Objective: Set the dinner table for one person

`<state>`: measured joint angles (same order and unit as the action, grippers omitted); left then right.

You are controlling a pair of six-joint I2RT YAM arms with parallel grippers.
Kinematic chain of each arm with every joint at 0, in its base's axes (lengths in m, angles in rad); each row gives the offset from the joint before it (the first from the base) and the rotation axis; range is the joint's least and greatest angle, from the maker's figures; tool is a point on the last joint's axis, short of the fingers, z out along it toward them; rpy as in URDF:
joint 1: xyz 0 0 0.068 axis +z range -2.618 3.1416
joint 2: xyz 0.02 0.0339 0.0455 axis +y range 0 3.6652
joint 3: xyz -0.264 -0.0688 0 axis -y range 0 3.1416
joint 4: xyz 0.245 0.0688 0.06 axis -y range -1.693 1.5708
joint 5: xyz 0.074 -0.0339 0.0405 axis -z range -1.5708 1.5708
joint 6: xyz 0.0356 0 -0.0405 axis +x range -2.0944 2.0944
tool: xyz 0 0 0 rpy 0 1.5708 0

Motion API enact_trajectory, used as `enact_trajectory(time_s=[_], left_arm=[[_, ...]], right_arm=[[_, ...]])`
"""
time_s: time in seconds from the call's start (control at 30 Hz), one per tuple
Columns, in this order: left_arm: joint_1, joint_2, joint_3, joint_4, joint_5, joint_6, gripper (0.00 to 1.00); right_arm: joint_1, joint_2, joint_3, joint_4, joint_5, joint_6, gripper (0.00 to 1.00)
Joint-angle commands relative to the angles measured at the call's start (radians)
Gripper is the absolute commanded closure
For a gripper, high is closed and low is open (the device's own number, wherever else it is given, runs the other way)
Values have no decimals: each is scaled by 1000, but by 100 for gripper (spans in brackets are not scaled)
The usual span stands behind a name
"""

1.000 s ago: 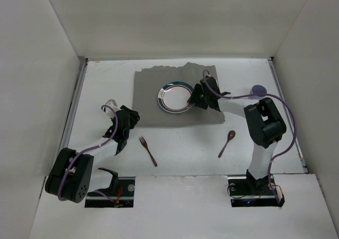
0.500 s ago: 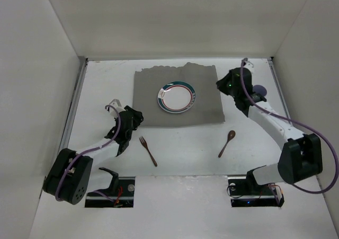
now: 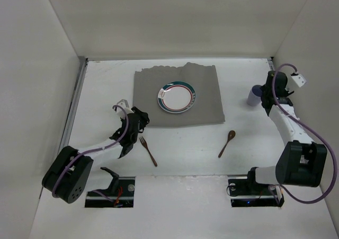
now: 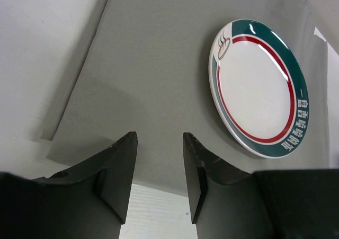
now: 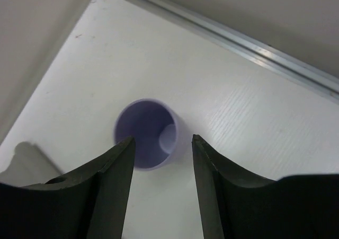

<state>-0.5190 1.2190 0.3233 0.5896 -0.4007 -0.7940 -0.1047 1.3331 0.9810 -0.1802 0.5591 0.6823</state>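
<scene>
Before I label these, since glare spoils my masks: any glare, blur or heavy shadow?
Top external: even light, sharp, soft shadows on the dinner table. Left wrist: a glare streak on the plate rim; the near fingers are dark and soft. Right wrist: the purple cup is sharp and evenly lit.

A grey cloth (image 3: 206,104) is lying at the far middle, its far edge rumpled. A green-and-red-rimmed plate (image 3: 177,97) is sitting on it. A fork (image 3: 148,150) is lying near-left of the cloth and a spoon (image 3: 227,143) near-right. A purple cup (image 3: 255,95) is standing upright, far right.
</scene>
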Motion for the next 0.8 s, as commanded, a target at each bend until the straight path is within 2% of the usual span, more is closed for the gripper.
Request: enact_trajectory(time_s=[0.0, 0.13, 0.33, 0.4, 0.53, 0.63, 0.77], left_arm=[[-17, 28, 39, 71, -41, 22, 62], [-19, 37, 40, 78, -23, 16, 62], [0, 10, 25, 78, -18, 10, 62], [0, 14, 25, 78, -21, 10, 62], [-3, 34, 34, 78, -7, 4, 62], [-11, 51, 39, 79, -13, 4, 62], [-12, 56, 42, 79, -15, 7, 62]], right_arm=[[-26, 29, 19, -21, 36, -29, 47], [-39, 115, 57, -24, -59, -18, 48], [-39, 195, 56, -13, -59, -10, 53], [-42, 213, 47, 2, -70, -10, 59], [-39, 221, 42, 25, -68, -12, 86], [-4, 170, 47, 28, -15, -30, 91], [113, 136, 135, 31, -2, -95, 90]])
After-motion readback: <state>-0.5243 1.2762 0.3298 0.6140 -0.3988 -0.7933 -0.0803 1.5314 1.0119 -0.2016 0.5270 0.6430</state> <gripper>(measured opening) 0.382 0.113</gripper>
